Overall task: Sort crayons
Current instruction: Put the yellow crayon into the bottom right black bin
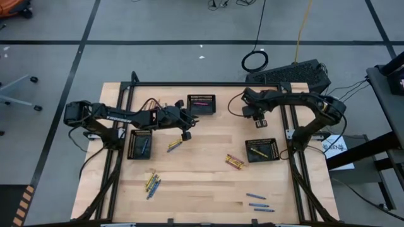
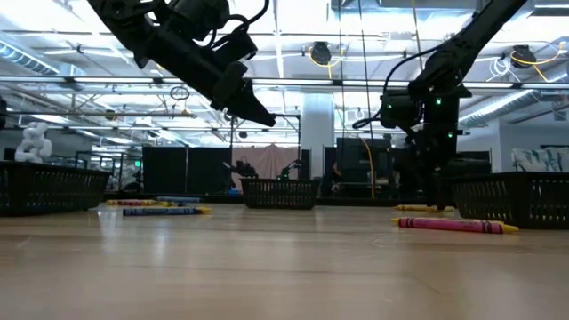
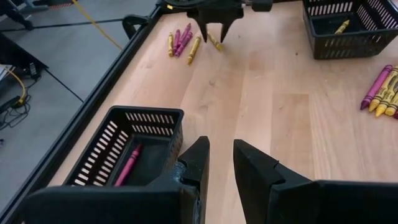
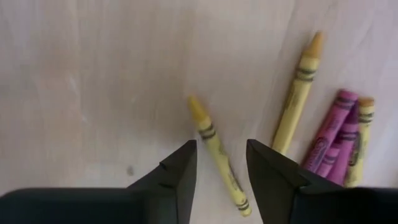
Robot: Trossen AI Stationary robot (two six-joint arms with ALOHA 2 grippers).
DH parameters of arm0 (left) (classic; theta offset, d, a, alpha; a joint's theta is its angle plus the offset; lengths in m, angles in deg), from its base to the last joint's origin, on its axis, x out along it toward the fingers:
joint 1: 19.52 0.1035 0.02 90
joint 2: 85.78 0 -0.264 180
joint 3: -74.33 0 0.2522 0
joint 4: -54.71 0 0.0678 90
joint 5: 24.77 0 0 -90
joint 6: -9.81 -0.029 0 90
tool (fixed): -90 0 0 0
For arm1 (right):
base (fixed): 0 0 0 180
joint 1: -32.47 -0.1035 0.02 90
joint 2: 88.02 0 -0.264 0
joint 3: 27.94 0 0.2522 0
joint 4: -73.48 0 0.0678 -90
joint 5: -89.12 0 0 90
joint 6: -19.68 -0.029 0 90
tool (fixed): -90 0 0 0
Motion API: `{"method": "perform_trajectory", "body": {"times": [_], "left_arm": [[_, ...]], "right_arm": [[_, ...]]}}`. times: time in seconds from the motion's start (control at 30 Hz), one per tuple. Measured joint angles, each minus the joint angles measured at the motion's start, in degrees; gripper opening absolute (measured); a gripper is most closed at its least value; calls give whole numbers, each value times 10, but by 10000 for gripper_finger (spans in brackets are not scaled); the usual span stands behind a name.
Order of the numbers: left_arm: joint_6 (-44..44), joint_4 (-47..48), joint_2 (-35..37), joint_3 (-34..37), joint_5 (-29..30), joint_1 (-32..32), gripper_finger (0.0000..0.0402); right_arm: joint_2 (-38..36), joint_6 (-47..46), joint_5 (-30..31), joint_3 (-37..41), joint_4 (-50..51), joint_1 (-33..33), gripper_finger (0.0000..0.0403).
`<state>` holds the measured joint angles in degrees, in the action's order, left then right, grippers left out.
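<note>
My right gripper (image 4: pixel 221 148) points down, open, close over the table near its far right. A yellow crayon (image 4: pixel 210 135) lies on the wood and runs slantwise through the gap between its fingers; I see no touch. Beside it lie another yellow crayon (image 4: pixel 297 93) and pink ones (image 4: pixel 328 138). The left wrist view shows this gripper (image 3: pixel 214 34) over the same cluster (image 3: pixel 183 43). My left gripper (image 3: pixel 221 149) hangs above the table by the far basket (image 3: pixel 134 146), which holds a pink crayon (image 3: pixel 127 167). Its fingers stand a little apart with nothing between them.
The left basket (image 1: pixel 140 144) holds a blue crayon, the right basket (image 1: pixel 262 150) a yellow one. Loose crayons lie by the left gripper (image 1: pixel 174 146), at the near left (image 1: pixel 151 183), mid-table (image 1: pixel 235 162) and near right (image 1: pixel 259 202). A black rail (image 3: pixel 99 87) edges the table's far side.
</note>
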<state>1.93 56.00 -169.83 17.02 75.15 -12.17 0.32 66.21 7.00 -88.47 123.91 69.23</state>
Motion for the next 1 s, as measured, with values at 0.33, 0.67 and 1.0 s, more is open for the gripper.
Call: {"method": "perform_trajectory", "body": {"times": [0.33, 0.67, 1.0], "left_arm": [[1, 0, 0, 0, 0, 0, 70], [1, -3, 0, 0, -3, 0, 70], [1, -3, 0, 0, -4, 0, 70]], "right_arm": [[20, -2, -66, -1, -11, 37, 61], [55, -16, -63, -2, -3, 38, 19], [-74, -139, -62, 1, -19, 12, 2]]}}
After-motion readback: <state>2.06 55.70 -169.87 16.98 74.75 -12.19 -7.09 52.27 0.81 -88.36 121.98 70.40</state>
